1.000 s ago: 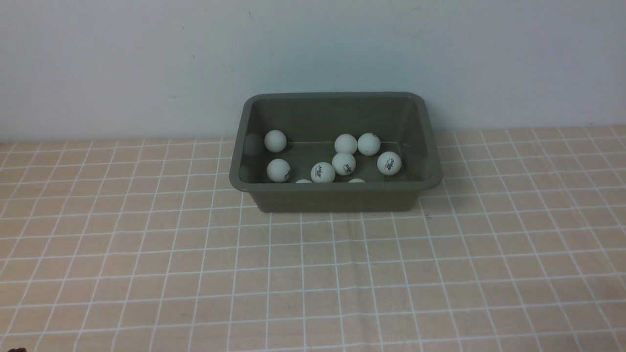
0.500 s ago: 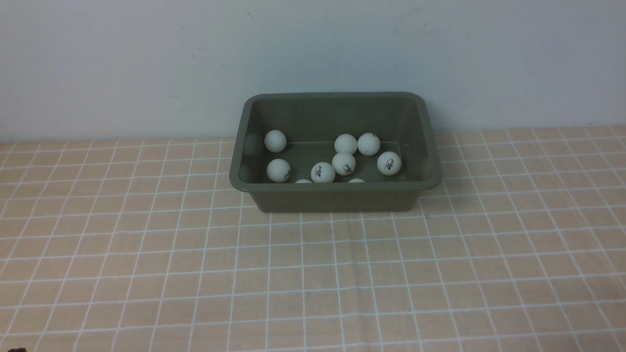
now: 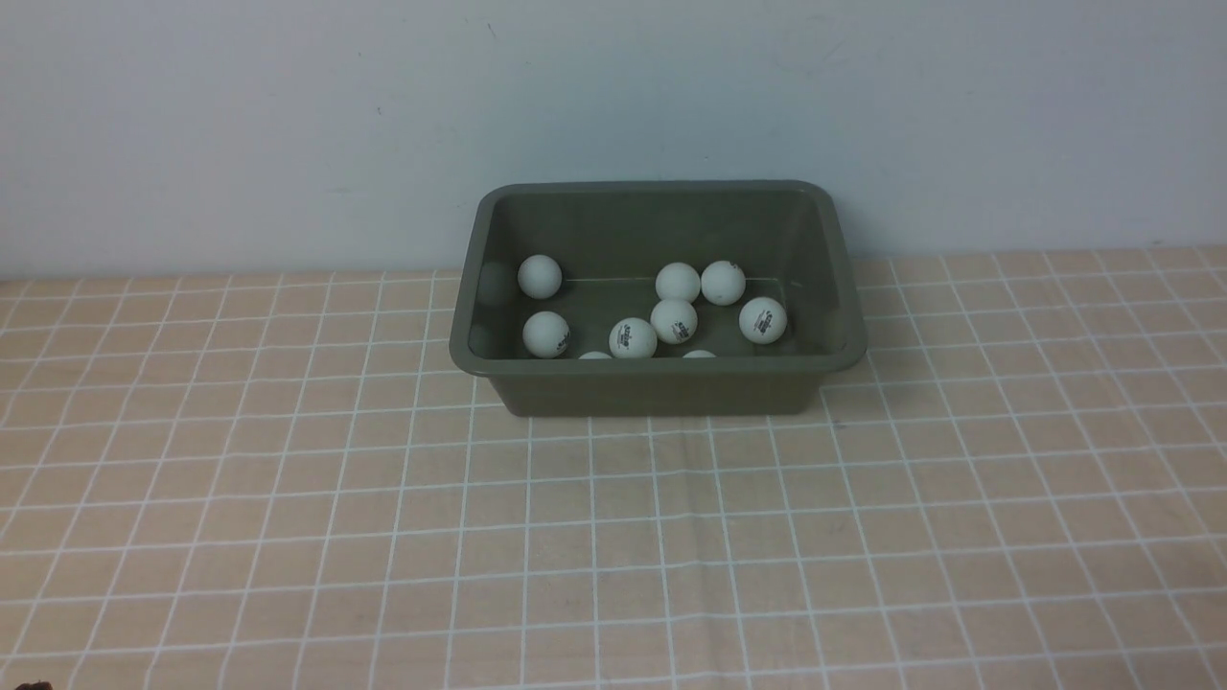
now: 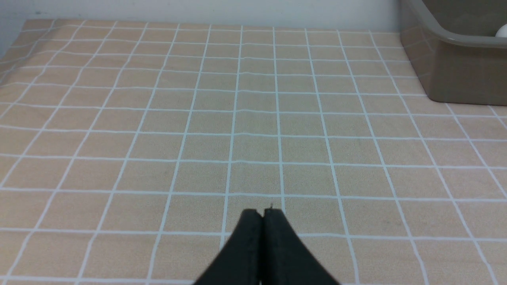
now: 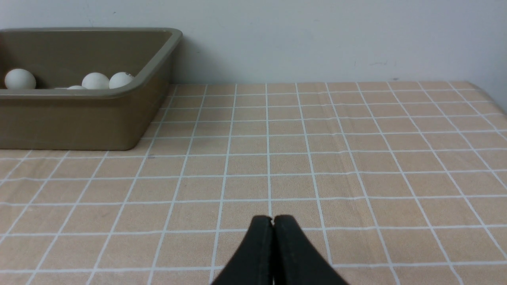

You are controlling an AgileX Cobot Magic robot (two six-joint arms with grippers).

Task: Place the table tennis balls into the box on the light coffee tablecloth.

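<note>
Table tennis balls (image 3: 674,320) gathered inside the box (image 3: 661,385), nine counted in the front view, box set on the light coffee tablecloth (image 3: 613,537) against the wall (image 3: 288,125), left gripper (image 4: 263,213) and right gripper (image 5: 273,220) both seen pressed together, nothing held, well apart from the box.

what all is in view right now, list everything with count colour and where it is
table tennis balls: nine showing in the front view, two only as slivers behind the near rim, white, all inside the box
box: one, olive-green, at the far middle of the cloth by the wall
light coffee tablecloth: one, peach-tan with white grid lines, covering the whole surface
wall: one, pale, behind the cloth
left claw: one, black, shut and empty above bare cloth, seen only in its wrist view
right claw: one, black, shut and empty above bare cloth, seen only in its wrist view
</note>
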